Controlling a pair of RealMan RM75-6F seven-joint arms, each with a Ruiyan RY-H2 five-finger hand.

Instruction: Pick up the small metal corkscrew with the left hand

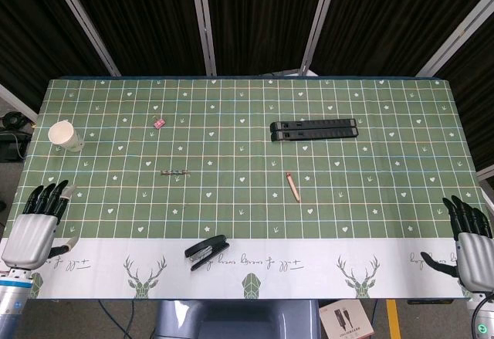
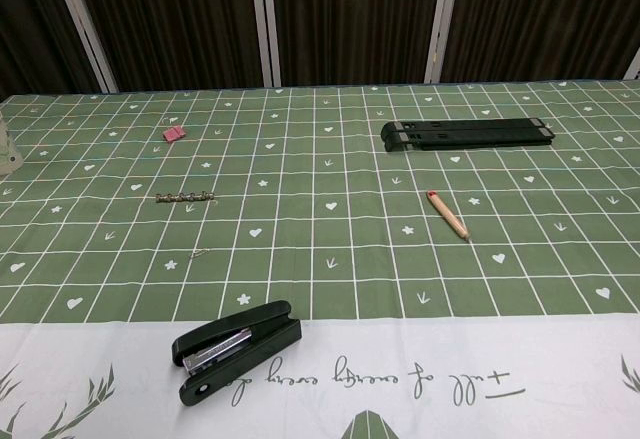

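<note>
Fingers (image 1: 48, 197) of our left hand (image 1: 35, 227) are extended and slightly apart, holding nothing, at the near left edge of the table (image 1: 386, 200). Our right hand (image 1: 467, 238) hovers at the near right edge, fingers likewise apart and empty. We see the small metal corkscrew (image 1: 174, 173) lying flat on the green cloth, well apart from our left hand, between the pink clip (image 1: 160, 123) and the black stapler (image 1: 207, 251).
</note>
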